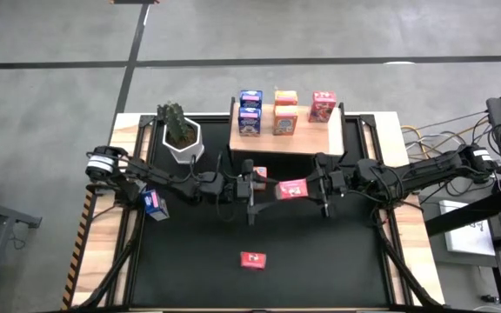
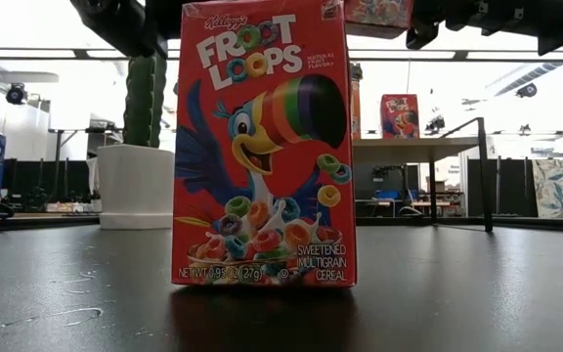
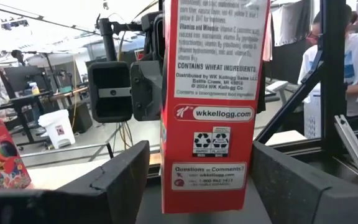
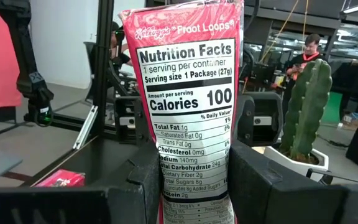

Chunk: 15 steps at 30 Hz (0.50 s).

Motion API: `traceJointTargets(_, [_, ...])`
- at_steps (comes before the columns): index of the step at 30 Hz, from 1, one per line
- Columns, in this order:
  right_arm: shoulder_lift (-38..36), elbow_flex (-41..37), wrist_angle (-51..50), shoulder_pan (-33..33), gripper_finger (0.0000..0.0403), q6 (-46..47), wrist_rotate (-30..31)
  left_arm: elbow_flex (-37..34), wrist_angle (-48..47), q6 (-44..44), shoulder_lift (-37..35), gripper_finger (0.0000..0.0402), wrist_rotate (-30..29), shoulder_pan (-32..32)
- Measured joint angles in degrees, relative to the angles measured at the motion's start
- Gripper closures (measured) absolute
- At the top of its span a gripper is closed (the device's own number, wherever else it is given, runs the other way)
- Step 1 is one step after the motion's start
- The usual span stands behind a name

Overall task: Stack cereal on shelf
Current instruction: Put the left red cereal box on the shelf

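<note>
Cardboard is what I'm dealing with: a red box (image 1: 292, 188) hanging mid-table between both grippers, just in front of the shelf (image 1: 330, 139). I'm pinching its broad faces with the right gripper (image 4: 194, 180), fingers closed on the panel. The left gripper (image 3: 197, 186) is standing wide, fingers either side of the same box with gaps showing, gripping nothing. I'm judging the box light and thin-walled, easy to crush or twist, so I'm favouring a gentle squeeze low across the broad faces. Another red box (image 2: 262, 147) is standing upright on the mat (image 2: 457, 293).
</note>
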Motion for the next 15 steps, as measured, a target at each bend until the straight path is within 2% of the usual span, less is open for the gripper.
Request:
traceJointTargets(7, [0.00, 0.00, 0.19, 0.00, 0.0260, 1.54, 0.61, 0.00, 0.00, 0.00, 0.00, 0.0188, 0.00, 0.00])
traceJointTargets(15, [0.00, 0.00, 0.21, 0.00, 0.0197, 2.55, 0.63, -0.01, -0.04, 0.00, 0.00, 0.0217, 0.00, 0.00])
